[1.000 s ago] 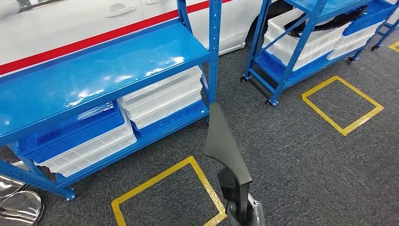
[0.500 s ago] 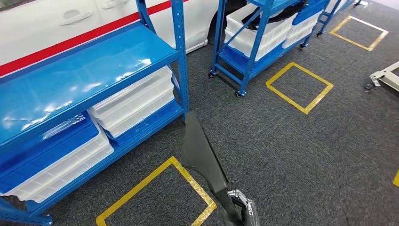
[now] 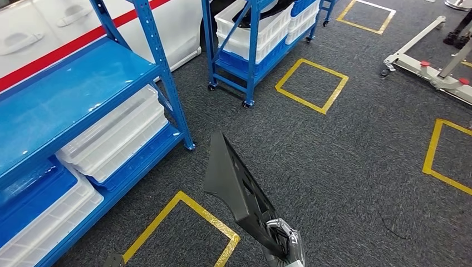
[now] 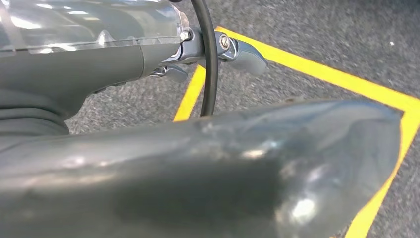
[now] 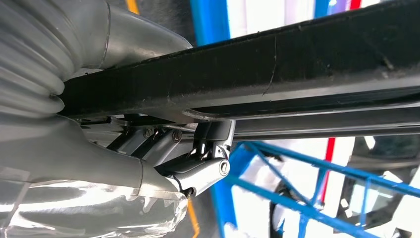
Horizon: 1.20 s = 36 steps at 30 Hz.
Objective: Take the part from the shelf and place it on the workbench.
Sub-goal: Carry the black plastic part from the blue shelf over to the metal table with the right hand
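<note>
The part (image 3: 236, 186) is a long black plastic panel, wide at its far end and ribbed on the face turned to me. My right hand (image 3: 281, 240) grips its narrow near end and holds it tilted up over the grey carpet, clear of the shelves. In the right wrist view the part (image 5: 297, 64) runs across the palm with the fingers (image 5: 203, 168) curled under it. My left hand (image 4: 124, 64) hangs over the carpet and a yellow tape line, holding nothing, its thumb (image 4: 237, 163) apart from the fingers.
A blue shelf unit (image 3: 161, 72) with white and blue bins stands at the left, in front of a white car with a red stripe. A wheeled blue rack (image 3: 250, 50) stands farther back. Yellow tape squares (image 3: 311, 83) mark the carpet. A grey wheeled frame (image 3: 428, 69) lies at the far right.
The camera has swung to the right, so the shelves have slid left and the floor on the right has come into view. The part stays in my right hand.
</note>
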Each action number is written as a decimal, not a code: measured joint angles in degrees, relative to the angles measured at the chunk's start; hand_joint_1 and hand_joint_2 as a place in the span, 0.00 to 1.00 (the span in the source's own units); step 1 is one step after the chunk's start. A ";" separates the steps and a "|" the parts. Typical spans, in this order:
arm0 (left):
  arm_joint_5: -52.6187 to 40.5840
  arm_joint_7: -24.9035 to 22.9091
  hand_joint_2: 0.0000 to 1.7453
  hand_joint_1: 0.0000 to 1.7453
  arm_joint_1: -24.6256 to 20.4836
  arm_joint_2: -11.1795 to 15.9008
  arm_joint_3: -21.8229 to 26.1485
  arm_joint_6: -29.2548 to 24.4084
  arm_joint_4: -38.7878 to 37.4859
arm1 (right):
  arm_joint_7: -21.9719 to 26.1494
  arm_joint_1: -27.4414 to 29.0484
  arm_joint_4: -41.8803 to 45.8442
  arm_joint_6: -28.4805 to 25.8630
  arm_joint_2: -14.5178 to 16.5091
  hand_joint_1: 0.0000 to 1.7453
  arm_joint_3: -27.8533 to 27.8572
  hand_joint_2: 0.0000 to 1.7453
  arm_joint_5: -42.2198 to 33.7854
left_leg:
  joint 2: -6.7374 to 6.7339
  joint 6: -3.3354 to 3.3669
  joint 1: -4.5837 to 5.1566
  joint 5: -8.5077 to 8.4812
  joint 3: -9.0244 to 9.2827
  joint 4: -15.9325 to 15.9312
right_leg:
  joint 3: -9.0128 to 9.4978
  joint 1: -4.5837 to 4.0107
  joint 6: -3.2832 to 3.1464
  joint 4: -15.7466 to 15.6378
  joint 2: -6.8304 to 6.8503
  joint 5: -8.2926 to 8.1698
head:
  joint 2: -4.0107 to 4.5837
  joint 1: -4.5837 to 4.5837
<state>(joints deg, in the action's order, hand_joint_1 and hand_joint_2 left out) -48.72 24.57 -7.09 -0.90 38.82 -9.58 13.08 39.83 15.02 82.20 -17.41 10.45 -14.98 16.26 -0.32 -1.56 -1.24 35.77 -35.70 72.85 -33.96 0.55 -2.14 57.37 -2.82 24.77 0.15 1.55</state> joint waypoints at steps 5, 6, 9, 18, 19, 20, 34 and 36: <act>3.20 -0.17 0.00 0.00 0.96 -0.31 1.55 -0.02 -0.01 | 0.00 0.10 -0.48 -0.05 -0.62 1.00 -0.60 1.00 -4.57 | 5.49 0.19 -0.56 -6.62 6.12 -14.20 | -1.18 0.06 1.35 1.70 -3.87 0.07 | 0.00 -0.01; 3.98 -0.16 0.00 0.00 1.25 -0.37 2.19 -0.07 -0.01 | 0.01 0.21 -0.22 -0.03 -0.68 1.00 -0.61 1.00 -5.25 | 5.76 0.37 -0.45 -6.44 6.14 -14.32 | -1.52 0.10 1.82 1.78 -4.60 -0.14 | 0.00 -0.01; 5.01 -0.08 0.00 0.00 1.53 -0.57 3.67 -0.11 -0.01 | 0.04 0.55 0.54 -0.04 -0.91 1.00 -0.61 1.00 -5.91 | 3.32 1.62 -0.33 -7.18 6.29 -14.76 | -2.46 0.25 2.89 2.47 -4.36 0.01 | 0.00 -0.01; 1.99 -0.19 0.00 0.00 0.99 -0.79 4.49 0.26 -0.01 | 0.05 -0.21 2.04 -0.11 -1.27 1.00 -0.67 1.00 -3.75 | -4.57 2.28 0.34 -7.33 6.25 -15.20 | -2.94 -0.05 3.05 7.61 5.12 3.02 | 0.00 -0.02; 2.13 0.01 0.00 0.00 0.85 -0.82 4.51 0.32 -0.01 | 0.05 -0.33 2.26 0.10 -1.27 1.00 -0.67 1.00 -3.80 | -5.18 2.00 0.47 -7.17 6.39 -15.16 | -1.03 -0.31 2.66 4.27 6.22 2.17 | 0.00 -0.02; 2.27 0.18 0.00 0.00 0.72 -0.85 4.58 0.39 -0.01 | 0.05 -0.44 2.52 0.37 -1.27 1.00 -0.67 1.00 -3.91 | -5.76 1.71 0.60 -7.01 6.54 -15.12 | 0.08 -0.62 2.26 2.17 6.99 1.86 | 0.00 -0.02; 1.86 0.86 0.00 0.00 0.54 -0.94 5.60 1.17 0.01 | 0.05 -1.04 3.99 1.80 -1.11 1.00 -0.74 1.00 -2.55 | 3.85 0.56 0.04 -6.64 3.71 -10.67 | -0.22 -0.50 0.40 1.89 -2.95 1.37 | 0.00 -0.01; 1.82 0.86 0.00 0.00 0.52 -0.95 5.68 1.19 0.01 | 0.05 -1.03 4.04 1.80 -1.11 1.00 -0.80 1.00 -2.44 | 5.83 0.79 0.02 -7.16 4.76 -13.61 | -0.88 -0.36 1.08 2.17 -4.39 1.14 | 0.00 -0.02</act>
<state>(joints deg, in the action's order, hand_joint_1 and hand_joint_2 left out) -46.90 25.43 -6.56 -1.85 44.50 -8.39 13.09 39.88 14.00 86.25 -15.61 9.34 -15.78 13.81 5.52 -0.77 -1.23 28.61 -30.95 59.24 -34.84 0.19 -1.06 59.54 -7.22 25.91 0.15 1.54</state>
